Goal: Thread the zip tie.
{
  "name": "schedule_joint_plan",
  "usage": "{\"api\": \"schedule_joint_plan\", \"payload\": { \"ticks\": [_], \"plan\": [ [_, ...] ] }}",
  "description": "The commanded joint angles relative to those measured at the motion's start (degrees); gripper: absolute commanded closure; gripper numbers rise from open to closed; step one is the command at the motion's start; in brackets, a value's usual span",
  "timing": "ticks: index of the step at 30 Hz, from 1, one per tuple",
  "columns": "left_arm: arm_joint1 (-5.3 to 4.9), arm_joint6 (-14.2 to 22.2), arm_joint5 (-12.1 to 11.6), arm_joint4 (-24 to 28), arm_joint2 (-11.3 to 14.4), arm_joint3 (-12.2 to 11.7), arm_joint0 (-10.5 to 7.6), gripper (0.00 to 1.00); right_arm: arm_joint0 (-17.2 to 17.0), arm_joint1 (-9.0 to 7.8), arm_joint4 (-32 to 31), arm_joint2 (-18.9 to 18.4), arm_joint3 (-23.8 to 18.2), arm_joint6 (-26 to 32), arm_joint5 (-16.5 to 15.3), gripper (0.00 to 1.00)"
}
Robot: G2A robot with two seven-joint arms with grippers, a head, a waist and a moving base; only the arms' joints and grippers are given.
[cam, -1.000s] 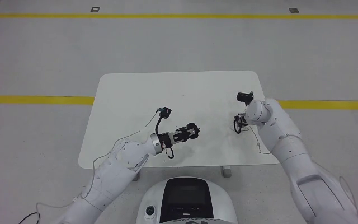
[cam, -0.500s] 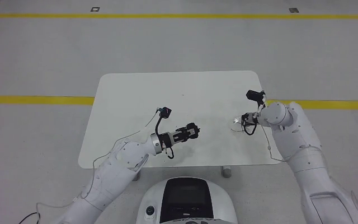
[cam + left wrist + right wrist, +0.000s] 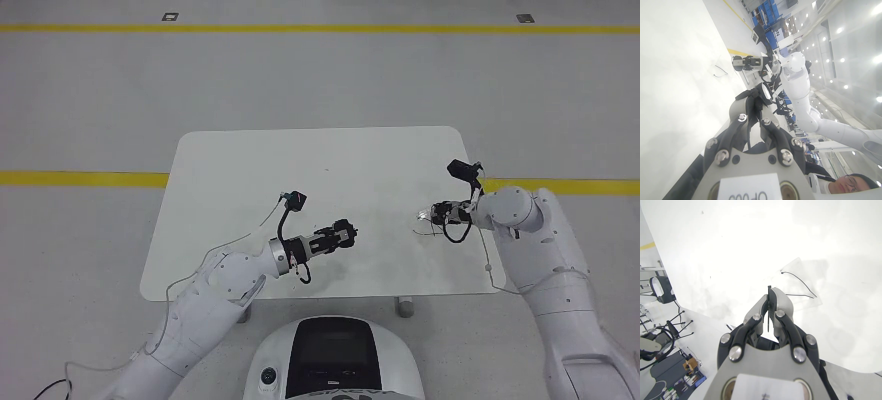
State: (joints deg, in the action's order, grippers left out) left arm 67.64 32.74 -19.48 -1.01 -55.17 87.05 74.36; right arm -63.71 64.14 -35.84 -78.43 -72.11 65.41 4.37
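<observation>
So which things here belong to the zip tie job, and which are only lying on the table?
For the job:
zip tie, clamped in the right gripper
left gripper, over the table

Lying about:
second zip tie, perhaps a spare
clear plastic sheet under it

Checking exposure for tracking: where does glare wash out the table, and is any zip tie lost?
Right wrist view: table glares near white, but the held zip tie and the loose zip tie read dark. Left wrist view: table likewise; ceiling lamps flare. Top view: even.
</observation>
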Motion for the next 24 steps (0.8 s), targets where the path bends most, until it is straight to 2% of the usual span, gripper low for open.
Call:
{"api": "schedule_joint_plan", "payload": {
  "ticks": [1, 3, 5, 12, 16, 24],
  "plan": [
    [0.00, 0.0, 0.0, 0.0, 0.0, 0.0, 0.00, 1.00, -0.9, 0.22, 3.7, -0.2, -0.2, -2.6, -1.0, 1.00],
    [0.00, 0.0, 0.0, 0.0, 0.0, 0.0, 0.00, 1.00, -1.4, 0.19, 6.4, -1.0, -1.0, -4.7, -4.1, 1.00],
    [0.00, 0.0, 0.0, 0.0, 0.0, 0.0, 0.00, 1.00, -2.2, -0.03, 9.0, -2.0, -1.5, -4.9, -8.6, 1.00],
    [0.00, 0.0, 0.0, 0.0, 0.0, 0.0, 0.00, 1.00, -2.2, -0.72, 18.0, -2.8, 0.9, 0.8, -23.6, 1.00],
    [0.00, 0.0, 0.0, 0.0, 0.0, 0.0, 0.00, 1.00, -2.3, -0.94, 21.8, -2.5, -0.1, 0.6, -23.8, 1.00],
    [0.00, 0.0, 0.0, 0.0, 0.0, 0.0, 0.00, 1.00, -2.3, -0.94, 21.8, -2.5, -0.1, 0.6, -23.8, 1.00]
  ]
}}
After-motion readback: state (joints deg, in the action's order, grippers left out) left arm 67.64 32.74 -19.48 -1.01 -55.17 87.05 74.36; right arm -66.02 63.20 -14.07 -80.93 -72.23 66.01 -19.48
